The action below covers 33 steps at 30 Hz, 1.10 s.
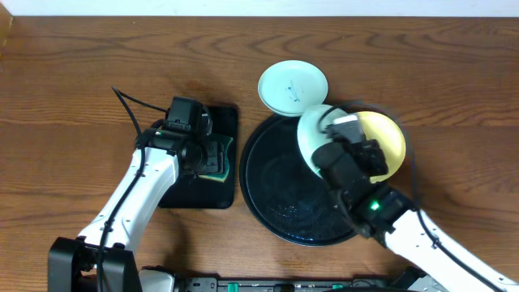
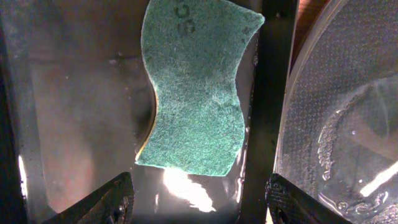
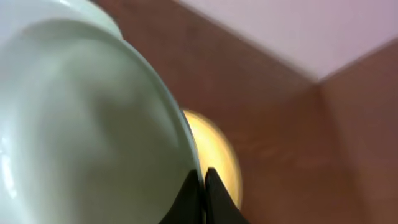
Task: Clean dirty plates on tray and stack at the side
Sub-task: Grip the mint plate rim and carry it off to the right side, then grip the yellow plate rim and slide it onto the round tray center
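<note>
My right gripper [image 1: 326, 138] is shut on the rim of a pale mint plate [image 1: 310, 130], holding it tilted above the far right part of the round black tray [image 1: 276, 191]. In the right wrist view the fingertips [image 3: 204, 180] pinch that plate's [image 3: 81, 124] edge. A pale yellow plate [image 1: 388, 138] lies behind it at the tray's right edge, partly hidden by the arm, and shows as a yellow plate [image 3: 217, 155] past the fingers. A second mint plate [image 1: 292, 88] rests on the table beyond the tray. My left gripper [image 1: 212, 158] hangs open above a green sponge [image 2: 193, 87], its fingertips [image 2: 202, 199] apart and holding nothing.
The sponge [image 1: 217, 166] lies on a small rectangular black tray [image 1: 195, 195] left of the round tray, whose wet rim [image 2: 336, 124] shows at the right of the left wrist view. Bare wooden table [image 1: 73, 97] surrounds both trays.
</note>
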Each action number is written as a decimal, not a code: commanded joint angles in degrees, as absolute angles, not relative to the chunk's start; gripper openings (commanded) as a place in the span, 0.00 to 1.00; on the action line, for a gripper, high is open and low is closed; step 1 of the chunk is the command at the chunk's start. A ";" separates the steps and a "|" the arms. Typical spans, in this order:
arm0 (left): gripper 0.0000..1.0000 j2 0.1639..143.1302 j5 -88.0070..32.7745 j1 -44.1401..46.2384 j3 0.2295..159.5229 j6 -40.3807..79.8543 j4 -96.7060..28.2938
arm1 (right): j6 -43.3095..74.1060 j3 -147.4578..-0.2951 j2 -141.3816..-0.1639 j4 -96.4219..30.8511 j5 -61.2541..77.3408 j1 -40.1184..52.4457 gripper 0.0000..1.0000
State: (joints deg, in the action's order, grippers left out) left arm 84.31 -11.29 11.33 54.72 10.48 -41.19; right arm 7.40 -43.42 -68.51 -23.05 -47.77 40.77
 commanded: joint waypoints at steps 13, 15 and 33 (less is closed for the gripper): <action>0.69 84.23 -11.35 11.05 54.41 10.33 -41.36 | 36.18 -44.14 -68.90 -19.79 -9.06 8.78 0.01; 0.69 84.23 -11.35 11.05 54.41 10.33 -41.36 | 38.96 -44.14 -68.90 -20.58 -5.08 1.83 0.01; 0.69 84.23 -11.35 11.05 54.41 10.33 -41.34 | 41.56 -40.60 -71.31 -27.35 6.28 -41.39 0.01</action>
State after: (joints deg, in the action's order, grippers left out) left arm 84.31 -11.29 11.33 54.70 10.48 -41.17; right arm 40.75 -42.19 -69.34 -28.01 4.89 -37.91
